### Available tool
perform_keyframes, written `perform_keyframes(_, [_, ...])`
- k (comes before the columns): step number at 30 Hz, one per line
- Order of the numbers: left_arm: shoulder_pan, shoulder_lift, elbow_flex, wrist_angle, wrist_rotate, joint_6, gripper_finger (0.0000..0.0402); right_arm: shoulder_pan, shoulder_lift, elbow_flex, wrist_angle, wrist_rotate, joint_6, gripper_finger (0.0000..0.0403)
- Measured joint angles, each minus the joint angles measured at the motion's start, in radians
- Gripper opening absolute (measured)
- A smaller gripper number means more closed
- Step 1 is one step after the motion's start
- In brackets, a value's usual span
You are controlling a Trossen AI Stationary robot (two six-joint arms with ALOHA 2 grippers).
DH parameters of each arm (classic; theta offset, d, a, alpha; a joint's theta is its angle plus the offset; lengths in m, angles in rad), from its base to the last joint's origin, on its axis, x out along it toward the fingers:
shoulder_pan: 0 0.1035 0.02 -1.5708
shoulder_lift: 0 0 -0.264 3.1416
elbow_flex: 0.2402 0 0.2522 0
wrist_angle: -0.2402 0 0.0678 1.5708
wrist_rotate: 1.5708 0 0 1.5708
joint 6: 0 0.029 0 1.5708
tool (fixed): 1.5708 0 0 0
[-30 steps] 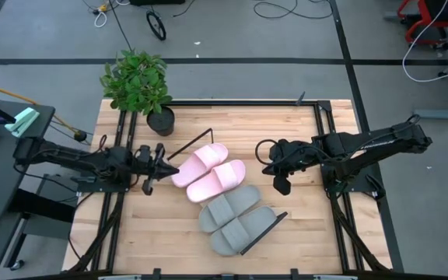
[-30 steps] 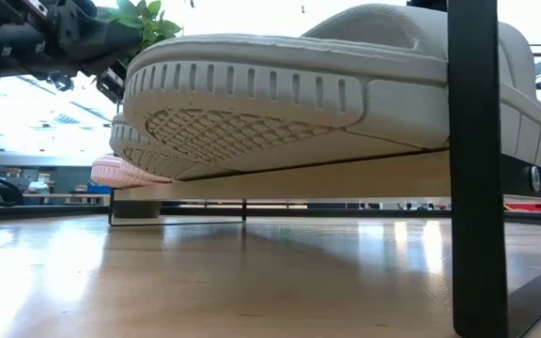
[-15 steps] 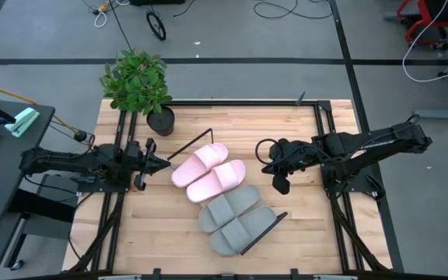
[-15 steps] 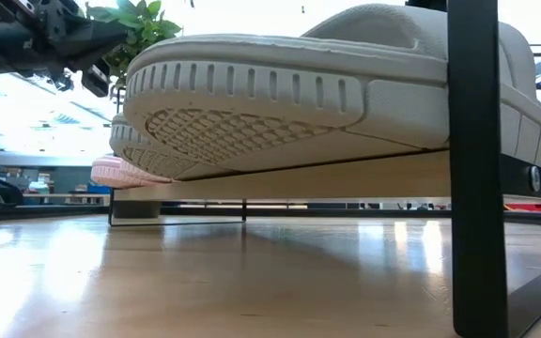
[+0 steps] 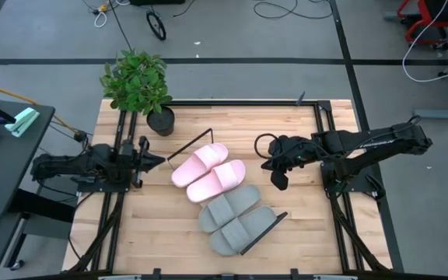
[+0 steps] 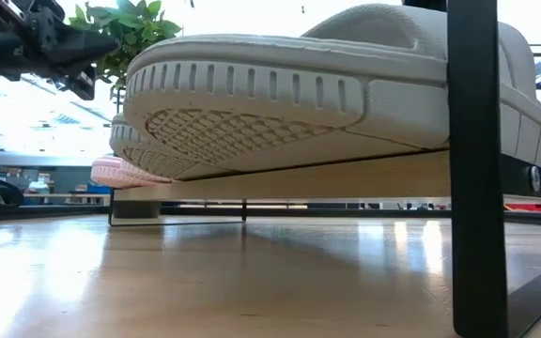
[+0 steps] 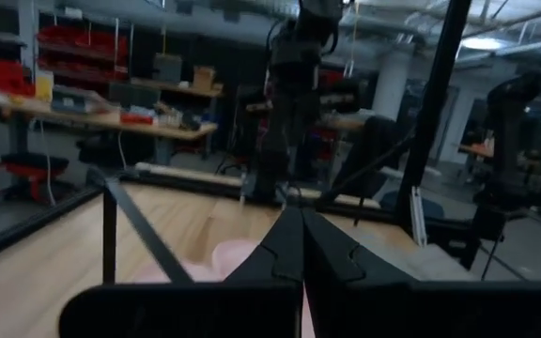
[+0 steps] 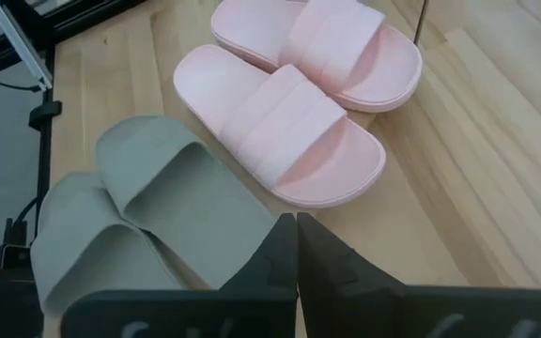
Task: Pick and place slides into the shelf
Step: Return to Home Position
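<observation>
All four slides lie on the shelf (image 6: 364,176), which runs slantwise across the middle of the table (image 5: 302,233). The pink slides (image 5: 208,173) sit at its 11 o'clock end and the grey slides (image 5: 236,218) at its 5 o'clock end. My left claw (image 5: 152,159) hangs clenched on nothing at 9 o'clock of the pink pair. My right claw (image 5: 278,179) hangs clenched and empty at 3 o'clock of them.

The danger I judge nearest is the wire frame (image 5: 190,145) at the shelf's 11 o'clock end. It stands just beside my left fingertips, and a careless swing could hook it and drag the whole board. The shelf looks light and seems only to rest on the table, so a nudge from either arm might slew it. In the low view a grey sole juts past the board's edge, so a jolt could tip that slide off.

The slides look like soft moulded foam, matte and rounded, with wide straps. The grey sole has a ribbed rim and a lattice tread. The board is thin pale wood. Its frames are slim dark metal rod, hard and square-cornered. A plant (image 5: 136,82) stands at the table's 11 o'clock corner, well apart.
</observation>
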Motion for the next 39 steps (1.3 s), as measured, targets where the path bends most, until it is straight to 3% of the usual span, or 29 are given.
perform_keyframes(12, [0.000, 0.003, 0.000, -0.060, -0.012, 0.017, 0.0002, -0.003, 0.000, 0.000, 0.000, -0.009, 0.005, 0.0001])
perform_keyframes(23, [0.000, 0.003, -0.060, 0.032, -0.043, 0.019, 0.0002, -0.003, 0.000, 0.000, 0.000, -0.009, 0.009, 0.0001])
perform_keyframes(39, [0.000, 0.013, -0.059, -0.070, -0.026, -0.056, 0.0023, -0.003, -0.049, -0.002, -0.043, -0.009, -0.024, 0.0001])
